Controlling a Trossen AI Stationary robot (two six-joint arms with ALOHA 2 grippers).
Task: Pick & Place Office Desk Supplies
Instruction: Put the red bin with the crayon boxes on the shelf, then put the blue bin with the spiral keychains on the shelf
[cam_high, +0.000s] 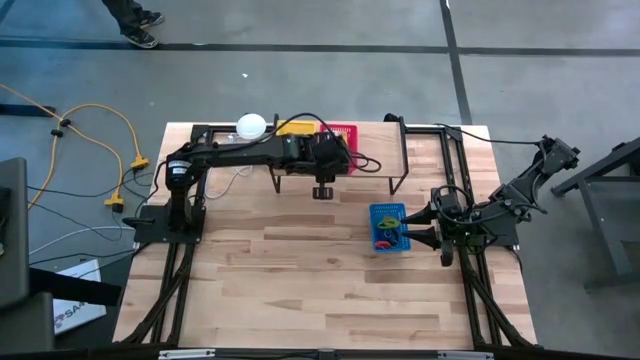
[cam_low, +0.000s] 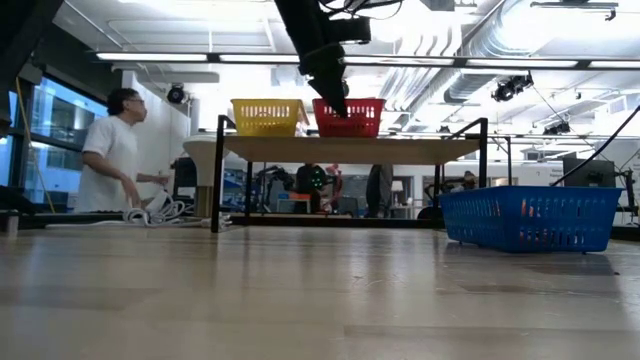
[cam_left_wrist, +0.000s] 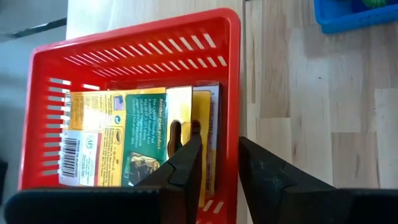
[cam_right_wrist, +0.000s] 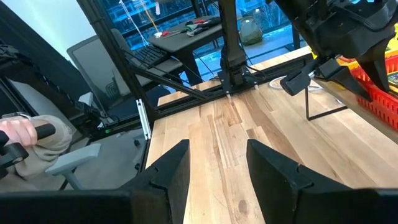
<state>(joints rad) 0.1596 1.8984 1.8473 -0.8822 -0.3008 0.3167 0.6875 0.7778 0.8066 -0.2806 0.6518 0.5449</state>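
The card boxes (cam_left_wrist: 137, 140) lie flat in the red basket (cam_left_wrist: 233, 74) on the raised shelf (cam_low: 350, 148) at the desk's (cam_high: 300, 280) far edge, long axis running along the basket. The left tool (cam_left_wrist: 216, 165) hangs right above them, open and empty, jaws straddling the boxes' near edge. The right tool (cam_right_wrist: 217, 165), open too, waits beside the blue basket (cam_high: 388, 229) of bands, well apart.

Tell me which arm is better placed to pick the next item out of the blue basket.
Right. The right gripper, open and empty, sits beside the blue basket holding the remaining supplies. The left gripper is away over the red basket on the shelf, above the card boxes.
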